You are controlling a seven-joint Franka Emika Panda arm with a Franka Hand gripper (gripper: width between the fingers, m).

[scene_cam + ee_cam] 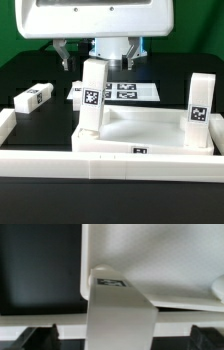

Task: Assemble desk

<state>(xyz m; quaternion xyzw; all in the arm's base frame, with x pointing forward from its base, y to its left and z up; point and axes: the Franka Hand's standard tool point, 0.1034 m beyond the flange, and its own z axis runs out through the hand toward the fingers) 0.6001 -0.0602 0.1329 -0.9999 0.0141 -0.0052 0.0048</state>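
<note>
Gripper [100,55], fingers spread wide and empty, hangs above tagged white rectangular block leg [94,95] standing upright at corner of white plastic rimmed tabletop tray [150,128]; leg seems seated, needing no hold. Tray rests against long white border rail [100,166], probably for bracing. Loose white leg [33,98] lies apart, presumably awaiting pickup.

One white tray-like tabletop [150,126] lies on one black table [172,75]. Four white block legs are in sight. Two stand upright: the first upright leg [93,98] toward the exterior view's left, the second upright leg [199,110] toward its right. One lying leg [33,98] is farther left. One marker board [140,91]. One white border rail [60,166].
</note>
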